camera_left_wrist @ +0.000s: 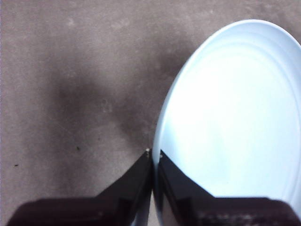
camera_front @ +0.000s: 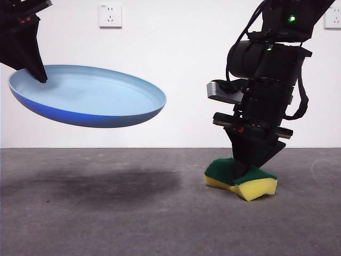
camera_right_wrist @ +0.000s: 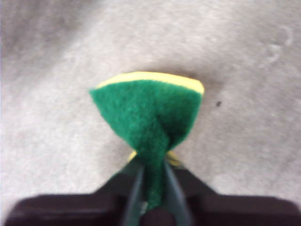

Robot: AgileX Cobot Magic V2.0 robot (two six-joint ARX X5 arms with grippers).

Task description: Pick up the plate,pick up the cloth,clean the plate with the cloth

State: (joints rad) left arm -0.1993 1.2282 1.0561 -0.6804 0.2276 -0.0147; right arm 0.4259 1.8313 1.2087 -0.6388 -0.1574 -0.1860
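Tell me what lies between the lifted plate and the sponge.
Nothing: the front view shows only bare grey table and white wall between the plate, held by the left claw, and the sponge pinched by the right claw.

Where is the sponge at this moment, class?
In the front view the sponge sits low on the right, on the grey table, pinched by the right end effector. The plate is held up at the left, well apart.
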